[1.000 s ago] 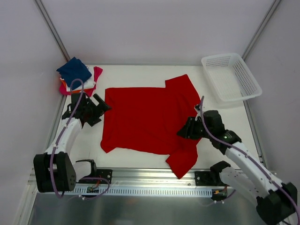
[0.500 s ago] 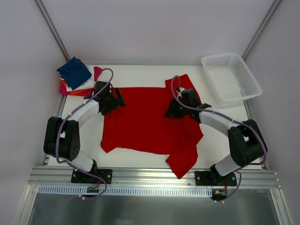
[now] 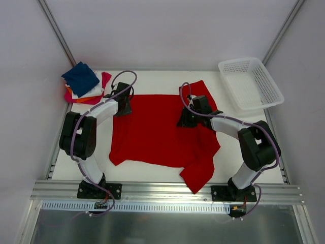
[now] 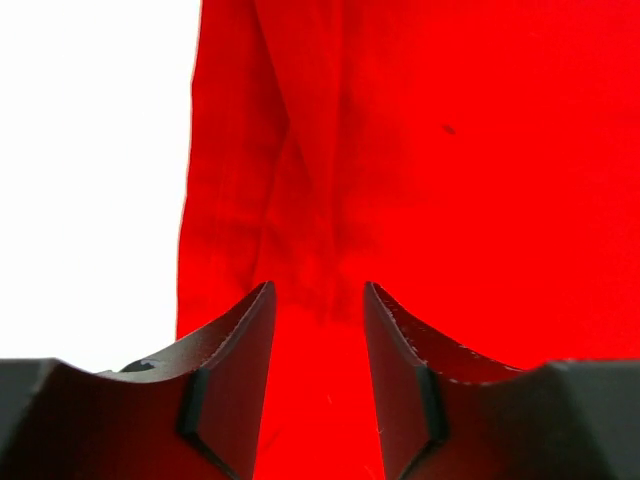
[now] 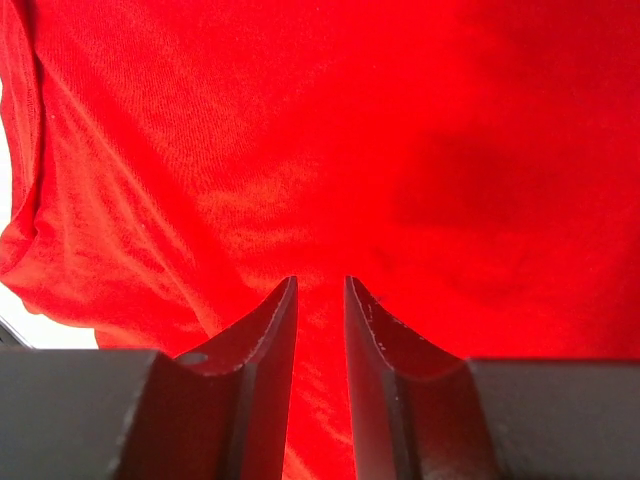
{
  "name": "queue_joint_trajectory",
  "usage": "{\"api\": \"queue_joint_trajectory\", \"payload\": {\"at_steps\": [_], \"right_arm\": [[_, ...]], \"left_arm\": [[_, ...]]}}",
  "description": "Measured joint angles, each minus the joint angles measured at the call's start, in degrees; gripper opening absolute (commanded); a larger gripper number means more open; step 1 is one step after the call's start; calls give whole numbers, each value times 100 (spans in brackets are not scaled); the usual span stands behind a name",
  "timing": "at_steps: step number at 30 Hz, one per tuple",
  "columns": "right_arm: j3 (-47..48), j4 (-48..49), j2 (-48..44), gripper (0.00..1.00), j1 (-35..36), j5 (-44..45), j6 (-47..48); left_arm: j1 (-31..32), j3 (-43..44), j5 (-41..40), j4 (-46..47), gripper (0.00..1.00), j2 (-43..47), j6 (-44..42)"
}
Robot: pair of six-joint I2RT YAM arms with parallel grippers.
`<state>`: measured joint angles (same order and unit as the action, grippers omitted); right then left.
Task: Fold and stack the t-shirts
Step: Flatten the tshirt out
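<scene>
The left gripper (image 4: 318,330) stands half closed and the right gripper (image 5: 321,320) nearly closed, the red t-shirt (image 3: 152,132) lying between and ahead of each pair of fingers; whether either clamps it cannot be told, so a shallow pinch may slip or lift one layer only.

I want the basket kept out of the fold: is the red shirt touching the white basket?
Apart. The top view shows bare table between the red shirt and the white basket.

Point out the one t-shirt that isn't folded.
The red t-shirt, spread flat mid-table; the others sit folded in a far-left stack, navy shirt on top.
</scene>
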<state>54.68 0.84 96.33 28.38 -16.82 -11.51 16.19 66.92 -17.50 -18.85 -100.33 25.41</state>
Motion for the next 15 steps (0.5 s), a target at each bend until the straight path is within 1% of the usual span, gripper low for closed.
{"api": "queue_joint_trajectory", "payload": {"at_steps": [3, 8, 9, 10, 13, 14, 15], "right_arm": [[0, 22, 0, 28, 0, -7, 24], [0, 28, 0, 27, 0, -17, 44], [0, 28, 0, 27, 0, -22, 46], [0, 28, 0, 27, 0, -26, 46], [0, 31, 0, 27, 0, -42, 46], [0, 33, 0, 28, 0, -46, 46], [0, 35, 0, 27, 0, -50, 46]], "left_arm": [[0, 175, -157, -61, 42, -341, -87], [0, 393, -286, -212, 38, -717, -197], [0, 431, -295, -221, 37, -754, -208], [0, 481, -306, -227, 33, -804, -212], [0, 555, -319, -256, 27, -852, -229], [2, 570, -323, -269, 23, -857, -229], [2, 584, -339, -278, 21, -857, -229]]}}
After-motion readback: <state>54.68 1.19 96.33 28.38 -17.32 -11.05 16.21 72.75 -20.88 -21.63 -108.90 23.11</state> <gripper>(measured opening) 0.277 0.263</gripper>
